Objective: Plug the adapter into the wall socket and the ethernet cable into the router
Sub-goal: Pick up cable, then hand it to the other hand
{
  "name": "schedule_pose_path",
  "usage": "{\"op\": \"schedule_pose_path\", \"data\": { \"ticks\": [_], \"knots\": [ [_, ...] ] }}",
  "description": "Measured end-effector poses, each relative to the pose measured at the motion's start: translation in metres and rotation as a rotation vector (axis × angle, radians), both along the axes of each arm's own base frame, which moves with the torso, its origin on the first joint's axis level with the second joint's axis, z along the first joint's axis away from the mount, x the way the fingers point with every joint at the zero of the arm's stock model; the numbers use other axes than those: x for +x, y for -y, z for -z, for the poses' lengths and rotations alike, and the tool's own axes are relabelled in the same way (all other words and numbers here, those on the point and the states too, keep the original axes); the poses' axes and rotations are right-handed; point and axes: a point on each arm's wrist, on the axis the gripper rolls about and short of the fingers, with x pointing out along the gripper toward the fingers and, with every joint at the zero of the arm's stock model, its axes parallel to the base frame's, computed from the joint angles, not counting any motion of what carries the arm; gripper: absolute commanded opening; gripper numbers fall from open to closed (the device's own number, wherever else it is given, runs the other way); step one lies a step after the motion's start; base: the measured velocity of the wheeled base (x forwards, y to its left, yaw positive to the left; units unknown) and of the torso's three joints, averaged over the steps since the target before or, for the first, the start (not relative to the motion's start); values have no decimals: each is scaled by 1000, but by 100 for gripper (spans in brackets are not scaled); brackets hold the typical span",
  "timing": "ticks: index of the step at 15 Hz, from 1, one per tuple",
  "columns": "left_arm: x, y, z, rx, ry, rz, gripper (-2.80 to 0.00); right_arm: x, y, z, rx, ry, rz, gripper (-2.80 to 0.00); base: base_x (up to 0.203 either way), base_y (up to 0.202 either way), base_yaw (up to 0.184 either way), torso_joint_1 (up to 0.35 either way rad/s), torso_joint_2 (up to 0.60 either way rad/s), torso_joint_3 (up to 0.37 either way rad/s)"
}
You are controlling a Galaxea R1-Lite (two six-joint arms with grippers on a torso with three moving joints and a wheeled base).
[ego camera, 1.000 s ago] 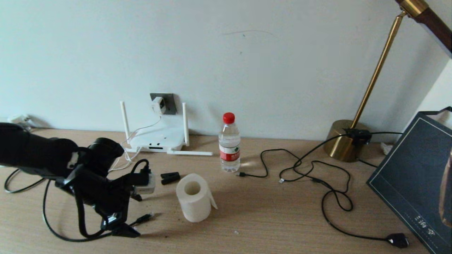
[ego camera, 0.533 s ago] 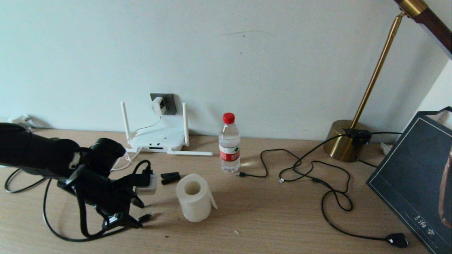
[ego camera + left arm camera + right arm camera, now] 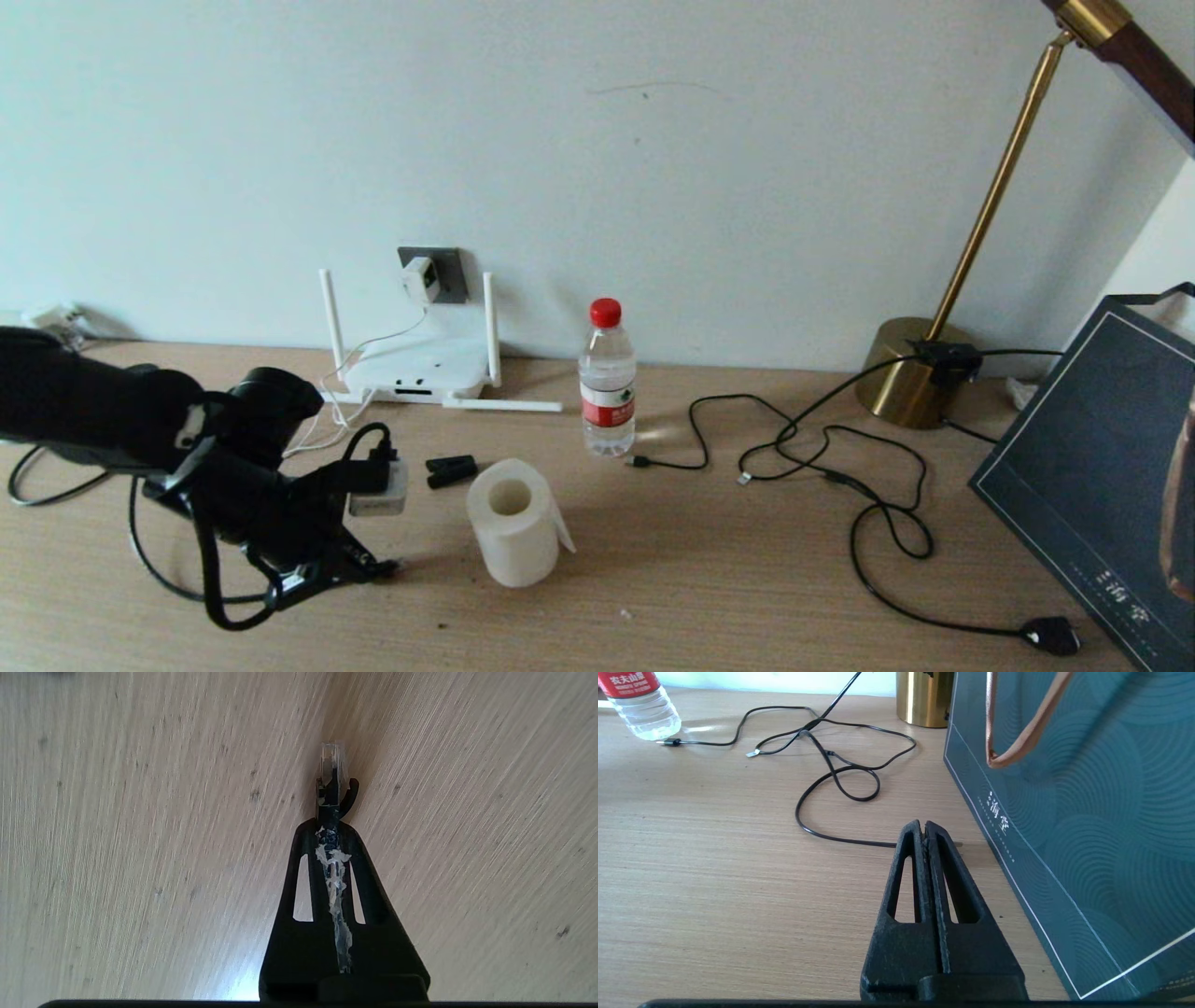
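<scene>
Down near the table's (image 3: 709, 579) front left corner, the left gripper (image 3: 329, 828) is clamped on the ethernet cable (image 3: 331, 794), its clear plug apparently just above the wood; the right gripper (image 3: 923, 833) rests closed, empty.

The surface (image 3: 747, 579) was pale wood-grain; the router (image 3: 415, 369) white, the wall socket (image 3: 448, 273) dark grey. The bottle (image 3: 607, 383) bore a red cap and label. The bag (image 3: 1087, 826) was teal with concentric arcs, and the ethernet cable (image 3: 332, 788) black, clear-tipped.

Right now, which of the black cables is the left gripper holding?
The ethernet cable with the clear plug tip, pinched in the left gripper; the thinner cables lie loose by the lamp.
</scene>
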Motion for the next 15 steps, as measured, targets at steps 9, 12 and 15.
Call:
{"op": "schedule_pose_path", "data": {
  "ticks": [9,12,15],
  "knots": [
    [-16,13,-61,-15,318,151,-280,0,0,0,0,0,0,-280,0,0,0,0,0,0],
    [-22,26,-90,62,588,145,-280,0,0,0,0,0,-1,-280,0,0,0,0,0,0],
    [-41,32,-103,110,776,103,-280,0,0,0,0,0,-1,-280,0,0,0,0,0,0]
  ]
}}
